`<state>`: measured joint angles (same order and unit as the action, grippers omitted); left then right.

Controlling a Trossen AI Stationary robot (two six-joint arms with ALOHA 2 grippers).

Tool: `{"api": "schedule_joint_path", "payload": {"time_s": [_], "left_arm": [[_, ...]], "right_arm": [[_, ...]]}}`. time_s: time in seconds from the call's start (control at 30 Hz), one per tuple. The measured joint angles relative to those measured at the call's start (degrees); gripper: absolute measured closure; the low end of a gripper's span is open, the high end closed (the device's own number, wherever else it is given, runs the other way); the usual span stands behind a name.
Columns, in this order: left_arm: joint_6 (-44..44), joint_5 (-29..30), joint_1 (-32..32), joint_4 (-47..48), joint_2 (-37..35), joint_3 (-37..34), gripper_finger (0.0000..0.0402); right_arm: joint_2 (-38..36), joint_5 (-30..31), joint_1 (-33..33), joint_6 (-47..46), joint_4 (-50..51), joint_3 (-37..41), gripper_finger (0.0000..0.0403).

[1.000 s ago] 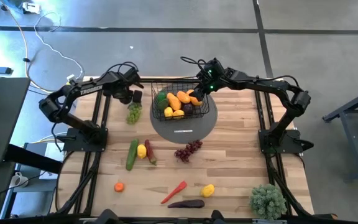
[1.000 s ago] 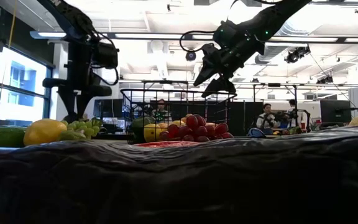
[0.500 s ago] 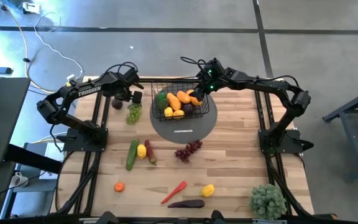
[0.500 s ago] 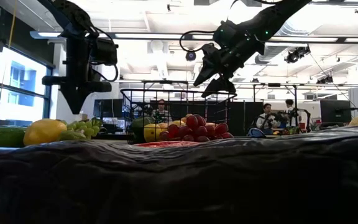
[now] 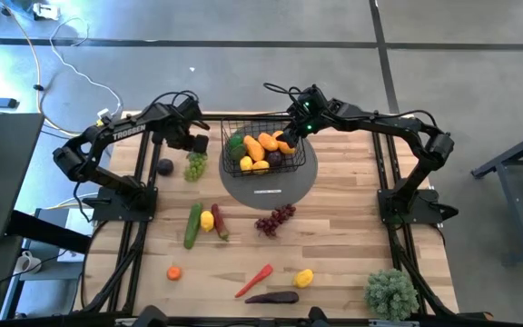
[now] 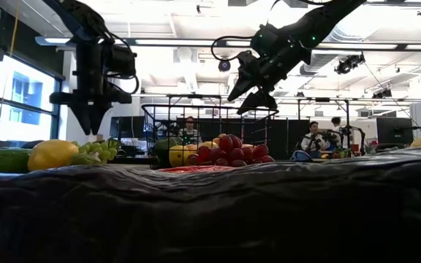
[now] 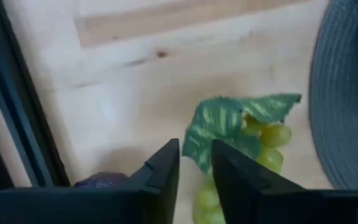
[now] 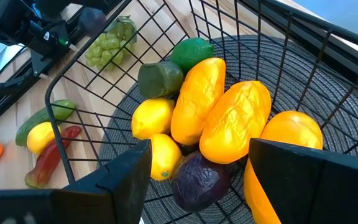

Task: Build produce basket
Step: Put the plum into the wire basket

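The black wire basket (image 5: 243, 127) stands on the grey round mat (image 5: 271, 182). It holds orange and yellow fruits (image 8: 219, 112), lemons, a green lime and a dark purple fruit. My right gripper (image 5: 291, 136) hangs open and empty over the basket's far right part (image 8: 197, 180). My left gripper (image 5: 195, 143) points down just above the table, over the far end of the green grapes (image 7: 247, 149). Its fingers are a narrow gap apart and hold nothing. A small dark purple fruit (image 5: 164, 166) lies on the table left of the grapes.
On the near half of the table lie purple grapes (image 5: 275, 219), a cucumber (image 5: 192, 225), a lemon (image 5: 207, 221), a red chilli (image 5: 218, 222), a small orange fruit (image 5: 174, 272), a carrot (image 5: 254, 281), an eggplant (image 5: 272, 297) and another lemon (image 5: 304, 277). A potted plant (image 5: 390, 292) stands at the near right corner.
A small dark purple fruit has come into view beside my left gripper and has rolled along the table toward its left and near edges. My left gripper has shifted a little toward the green grapes.
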<state>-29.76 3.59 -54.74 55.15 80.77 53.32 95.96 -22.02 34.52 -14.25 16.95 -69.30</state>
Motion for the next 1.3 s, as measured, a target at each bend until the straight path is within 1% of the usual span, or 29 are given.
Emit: {"api": "schedule_joint_path", "payload": {"time_s": [0.1,0.17,0.3,0.43,0.63,0.8,0.9,1.07,1.3], "left_arm": [[0.2,-2.8,-0.9,1.7,0.0,0.0,0.0285],[1.9,-4.6,-1.2,2.4,0.0,0.0,0.0266],[3.5,-7.2,-0.6,2.5,-0.5,0.0,0.0247],[3.5,-7.6,2.6,2.5,-3.2,0.0,0.0246],[0.8,-6.7,8.2,2.2,-10.5,0.0,0.0245],[-1.6,-6.2,12.7,1.6,-16.1,0.0,0.0245],[-1.6,-6.8,15.3,2.0,-18.8,0.0,0.0245],[-1.6,-7.0,19.5,4.3,-21.8,0.0,0.0245],[-1.6,-7.0,25.9,11.5,-24.0,0.0,0.0245]], "right_arm": [[0.0,0.0,0.0,0.4,0.0,0.0,0.0153],[0.0,0.0,0.0,0.3,0.0,0.0,0.0153],[0.0,0.0,-0.1,0.2,0.0,0.0,0.0153],[0.0,0.0,-1.3,0.2,0.0,0.0,0.0153],[0.0,2.0,-4.8,-2.2,0.0,0.0,0.0153],[0.0,2.1,-7.9,-2.3,0.0,0.0,0.0153],[0.0,2.1,-9.3,-4.6,0.0,0.0,0.0153],[0.0,2.6,-11.4,-8.3,0.0,0.0,0.0153],[0.0,3.2,-13.3,-6.7,0.0,0.0,0.0153]]}}
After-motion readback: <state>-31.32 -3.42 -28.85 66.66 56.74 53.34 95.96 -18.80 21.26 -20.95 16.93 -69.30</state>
